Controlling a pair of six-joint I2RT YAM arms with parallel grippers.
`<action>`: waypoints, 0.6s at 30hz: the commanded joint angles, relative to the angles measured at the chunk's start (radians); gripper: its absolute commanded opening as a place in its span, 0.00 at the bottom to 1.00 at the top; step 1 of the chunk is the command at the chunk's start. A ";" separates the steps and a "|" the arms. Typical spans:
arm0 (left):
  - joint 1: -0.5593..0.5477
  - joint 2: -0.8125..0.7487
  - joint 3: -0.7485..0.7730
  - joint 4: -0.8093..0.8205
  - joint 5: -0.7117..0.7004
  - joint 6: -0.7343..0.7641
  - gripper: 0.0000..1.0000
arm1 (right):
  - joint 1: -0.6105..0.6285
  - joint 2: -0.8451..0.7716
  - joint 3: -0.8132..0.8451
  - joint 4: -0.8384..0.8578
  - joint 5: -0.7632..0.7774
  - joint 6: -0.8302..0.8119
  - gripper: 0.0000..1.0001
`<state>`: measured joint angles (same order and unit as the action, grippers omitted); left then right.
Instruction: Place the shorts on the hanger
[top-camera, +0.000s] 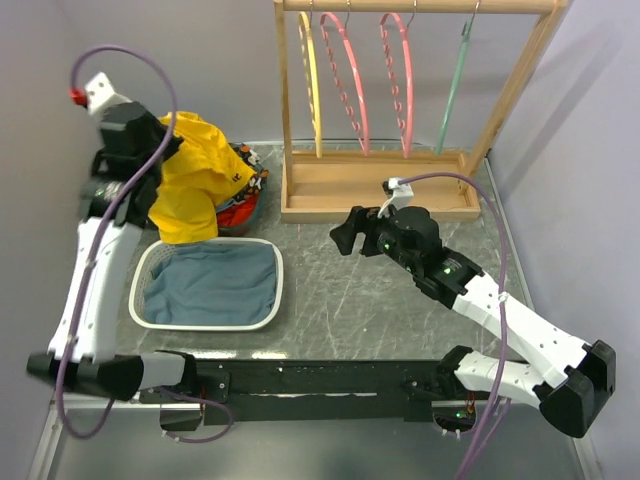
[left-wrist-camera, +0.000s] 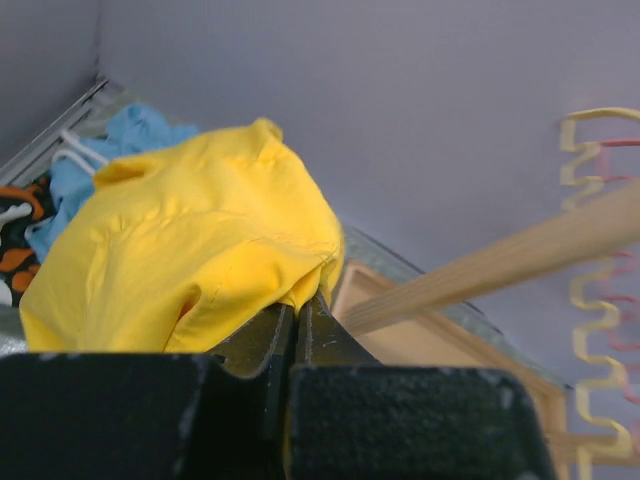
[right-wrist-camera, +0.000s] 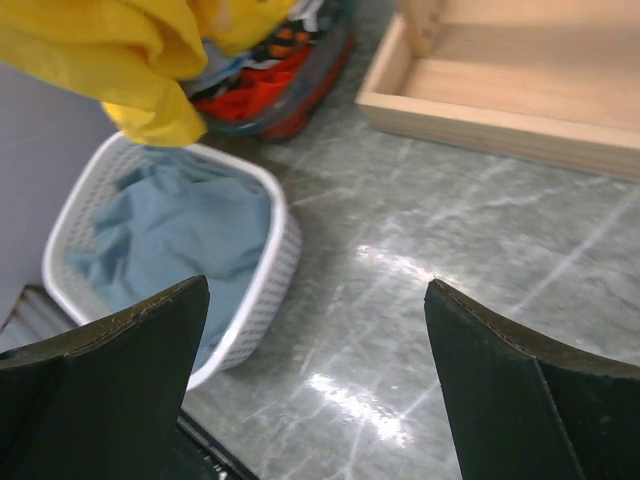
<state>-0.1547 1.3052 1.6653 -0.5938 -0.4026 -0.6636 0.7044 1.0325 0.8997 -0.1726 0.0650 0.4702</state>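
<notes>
Overhead first: the left claw (top-camera: 163, 140) is raised at the 10 o'clock corner of the desk (top-camera: 360, 290), clenched on the shorts (top-camera: 195, 180), which hang from it in a yellow bunch over a bin of mixed clothes (top-camera: 248, 195). The hanger (top-camera: 455, 85) hangs from the top rail of the wooden rack (top-camera: 380, 200), outermost on the right beyond two pink hangers (top-camera: 345, 80) and a yellow hanger (top-camera: 310, 80). It is seen edge-on, its long axis running roughly 12 to 6 o'clock. From the left claw it lies near 3 o'clock, well apart, with the other hangers between. The right claw (top-camera: 345, 235) hovers just in front of the rack base. The hanger is at about 1 o'clock from it and the shorts at about 10 o'clock. So the right arm is the nearer to the hanger, I judge, while the left carries the garment.

From the left wrist, the jaws are pressed together with a fold of the shorts (left-wrist-camera: 190, 260) pinched between them. Light blue shorts (left-wrist-camera: 110, 150) show behind at 10 o'clock, and a rack post (left-wrist-camera: 500, 265) crosses at 3 o'clock.

From the right wrist, the claw (right-wrist-camera: 315, 290) is spread wide and grips nothing, with bare desk beneath. The shorts (right-wrist-camera: 110, 50) hang at 11 o'clock above a white basket (right-wrist-camera: 285, 250) of blue cloth, and the rack base (right-wrist-camera: 500, 110) is at 1 o'clock. The hanger is out of this view.
</notes>
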 joint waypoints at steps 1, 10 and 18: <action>0.001 -0.075 0.109 -0.032 0.149 0.079 0.01 | 0.070 -0.009 0.071 0.100 -0.002 -0.044 0.95; 0.000 -0.123 0.293 -0.075 0.393 0.053 0.01 | 0.331 0.063 0.097 0.300 0.166 -0.050 0.96; 0.000 -0.156 0.353 -0.072 0.530 0.010 0.01 | 0.405 0.288 0.225 0.357 0.315 0.027 0.96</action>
<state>-0.1543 1.1877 1.9625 -0.7311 0.0219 -0.6281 1.1004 1.2434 1.0515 0.1078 0.2638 0.4530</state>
